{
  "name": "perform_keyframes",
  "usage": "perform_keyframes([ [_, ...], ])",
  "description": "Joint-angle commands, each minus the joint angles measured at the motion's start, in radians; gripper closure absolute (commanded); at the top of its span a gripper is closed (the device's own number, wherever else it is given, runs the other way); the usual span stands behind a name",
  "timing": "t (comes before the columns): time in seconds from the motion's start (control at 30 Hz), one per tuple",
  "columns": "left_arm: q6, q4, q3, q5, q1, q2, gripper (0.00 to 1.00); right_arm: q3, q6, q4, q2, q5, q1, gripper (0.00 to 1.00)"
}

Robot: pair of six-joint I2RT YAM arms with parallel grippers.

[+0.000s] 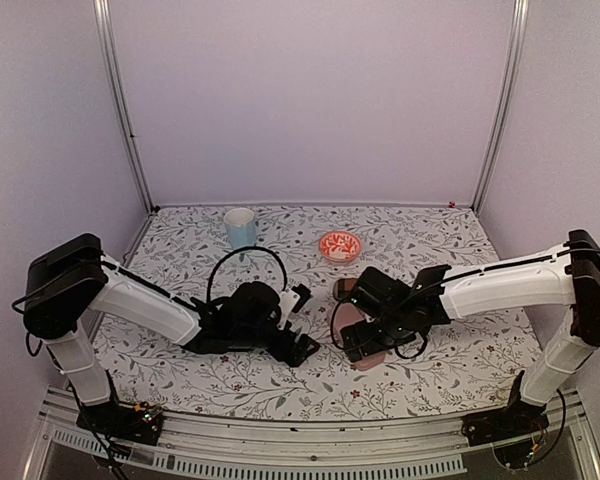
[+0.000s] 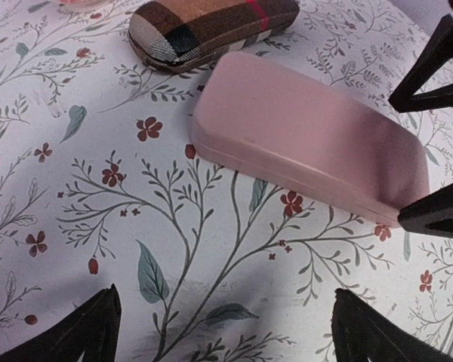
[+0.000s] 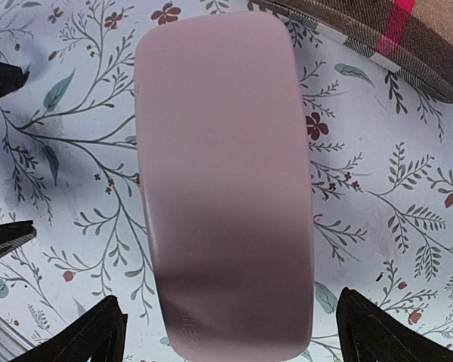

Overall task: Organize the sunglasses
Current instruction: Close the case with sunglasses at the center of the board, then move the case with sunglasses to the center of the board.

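Black right pincer [image 3: 230,317], smooth oblong pink case [image 3: 223,173]

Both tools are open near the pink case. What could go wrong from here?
1. The left tool and right tool both stand open at the pink case, close together; they might collide when moving off.
2. The plaid case lies right beside the pink one, so a nudge to either could shift both.
3. Both cases look closed and no sunglasses show, so whether they are inside cannot be checked.
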Motion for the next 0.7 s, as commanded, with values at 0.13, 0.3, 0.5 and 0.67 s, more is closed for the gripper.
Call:
perform_keyframes([
  [0.13, 0.006, -0.027, -0.013, -0.026, 0.014, -0.027, 0.01, 0.1, -0.086, -0.053, 0.123, 0.045, -0.006, 0.0],
  [0.3, 0.004, -0.034, -0.018, -0.039, 0.016, -0.035, 0.01, 0.128, -0.165, -0.048, 0.176, 0.013, -0.024, 0.07],
  [0.5, 0.006, -0.068, -0.034, -0.11, 0.027, -0.097, 0.01, 0.158, -0.291, -0.027, 0.196, -0.041, -0.049, 0.26],
  [0.67, -0.005, -0.097, -0.051, -0.163, 0.057, -0.168, 0.01, 0.209, -0.477, -0.004, 0.222, -0.128, -0.033, 0.4],
])
